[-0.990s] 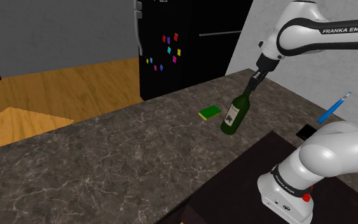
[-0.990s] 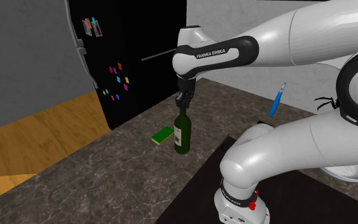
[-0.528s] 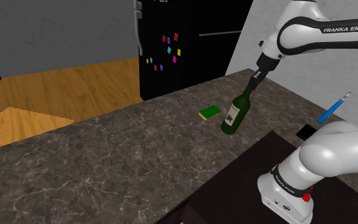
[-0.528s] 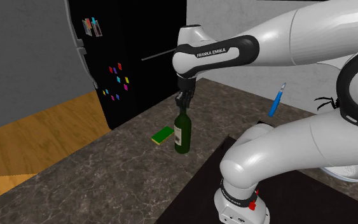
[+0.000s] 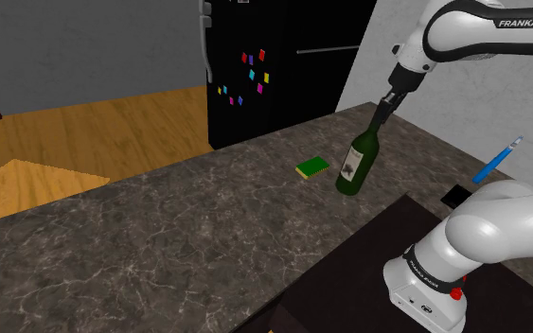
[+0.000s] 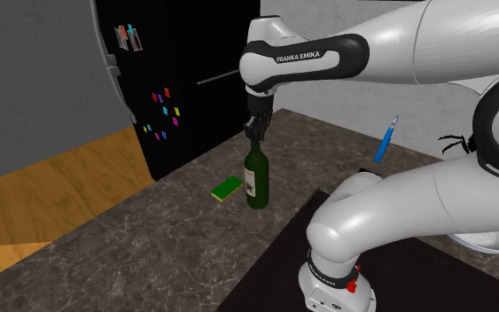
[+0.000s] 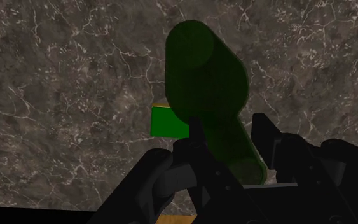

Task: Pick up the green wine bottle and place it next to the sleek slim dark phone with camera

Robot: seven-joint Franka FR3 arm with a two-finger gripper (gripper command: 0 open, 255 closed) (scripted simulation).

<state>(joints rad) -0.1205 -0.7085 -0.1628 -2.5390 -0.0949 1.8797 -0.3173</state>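
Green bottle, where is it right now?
In the shoulder view the green bottle is right of centre, its neck clasped by the hand, just right of a green pad on the counter.

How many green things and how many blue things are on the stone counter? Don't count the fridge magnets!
Green: 2 (wine bottle, flat block)
Blue: 1 (thin stick)
Total: 3
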